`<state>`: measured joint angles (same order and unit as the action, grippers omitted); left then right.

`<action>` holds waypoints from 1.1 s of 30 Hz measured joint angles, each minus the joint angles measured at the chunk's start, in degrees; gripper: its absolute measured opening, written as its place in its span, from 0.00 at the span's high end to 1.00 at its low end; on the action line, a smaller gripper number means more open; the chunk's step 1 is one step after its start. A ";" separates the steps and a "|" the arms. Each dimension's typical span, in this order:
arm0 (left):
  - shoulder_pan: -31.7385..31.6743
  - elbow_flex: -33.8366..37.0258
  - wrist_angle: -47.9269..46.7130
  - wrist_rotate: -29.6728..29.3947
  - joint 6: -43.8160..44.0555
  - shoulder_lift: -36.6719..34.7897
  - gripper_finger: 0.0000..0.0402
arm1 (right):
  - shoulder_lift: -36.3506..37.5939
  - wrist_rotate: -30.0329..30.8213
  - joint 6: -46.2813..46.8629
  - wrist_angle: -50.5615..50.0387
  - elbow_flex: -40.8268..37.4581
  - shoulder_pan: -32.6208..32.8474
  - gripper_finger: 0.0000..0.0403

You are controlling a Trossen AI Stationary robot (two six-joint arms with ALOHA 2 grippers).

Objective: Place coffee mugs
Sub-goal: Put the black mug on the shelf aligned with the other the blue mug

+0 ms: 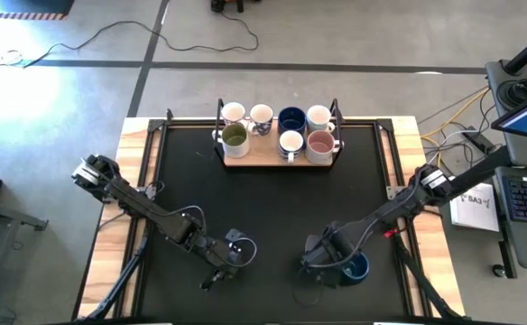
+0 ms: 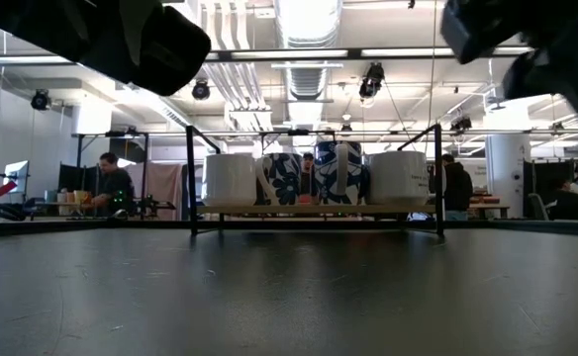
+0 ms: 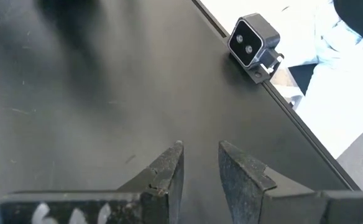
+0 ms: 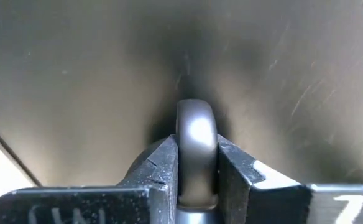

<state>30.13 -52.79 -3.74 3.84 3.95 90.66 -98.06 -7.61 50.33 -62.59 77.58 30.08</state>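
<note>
Overhead, ceiling lights (image 2: 304, 20) brighten the black table (image 1: 272, 203).

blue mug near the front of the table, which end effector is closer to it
Right. The right end effector is closed on the blue mug's handle. The left end effector sits apart on the mat, off to the mug's left, gripping nothing.
</note>
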 joint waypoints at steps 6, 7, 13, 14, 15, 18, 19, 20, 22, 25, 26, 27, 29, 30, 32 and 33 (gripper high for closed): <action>0.48 0.01 -1.04 -3.41 0.13 -1.37 0.80 | 0.00 2.81 -12.18 -0.24 1.29 -5.07 0.83; 0.52 0.01 -1.19 -4.08 0.18 -1.65 0.80 | 0.00 3.88 -14.35 -0.14 1.92 -6.09 0.83; 0.96 0.01 -3.47 -7.83 3.28 -2.94 0.80 | 0.00 11.02 -29.95 0.12 6.13 -11.28 0.83; 0.98 0.01 -3.88 -8.42 3.89 -3.16 0.80 | 0.00 11.73 -32.47 0.24 6.65 -12.17 0.83; 1.01 0.01 -4.01 -9.17 4.34 -3.37 0.80 | 0.00 12.08 -34.90 0.32 7.08 -12.97 0.83; 1.01 0.01 -4.37 -10.79 5.21 -3.72 0.80 | 0.00 12.10 -42.13 0.79 7.56 -15.69 0.83; 1.01 0.01 -4.64 -11.20 5.56 -3.74 0.80 | 0.00 12.08 -44.32 1.05 7.55 -16.62 0.83; 1.01 0.01 -5.00 -11.85 5.78 -3.82 0.80 | -0.05 12.08 -46.50 1.37 7.54 -17.54 0.83; 1.01 0.01 -5.80 -13.02 6.42 -4.14 0.80 | -0.25 12.15 -50.72 1.73 7.54 -19.31 0.83; 1.01 0.01 -7.11 -15.04 7.30 -4.72 0.80 | -0.98 12.20 -56.78 2.58 7.54 -21.65 0.83; 1.01 0.01 -7.47 -15.67 7.32 -4.86 0.80 | -1.22 12.09 -58.63 3.56 7.54 -22.34 0.83; 1.01 0.01 -7.85 -16.53 7.32 -4.99 0.80 | -1.44 11.88 -60.35 4.35 7.54 -22.91 0.83; 1.01 0.01 -8.09 -17.64 7.54 -5.24 0.80 | -2.14 11.88 -64.10 5.96 7.54 -23.85 0.83; 1.01 0.01 -8.20 -18.12 7.68 -5.31 0.80 | -2.53 11.88 -65.97 7.01 7.54 -24.23 0.83; 1.01 0.01 -8.59 -18.46 8.64 -5.32 0.80 | -3.46 13.65 -69.82 8.45 7.56 -24.71 0.83; 1.01 0.01 -8.92 -18.62 9.31 -5.32 0.80 | -3.88 15.90 -72.05 8.86 7.59 -24.73 0.83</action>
<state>31.14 -52.77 -12.66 -14.78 13.26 85.34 -101.94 8.30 -21.72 -53.72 85.17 5.34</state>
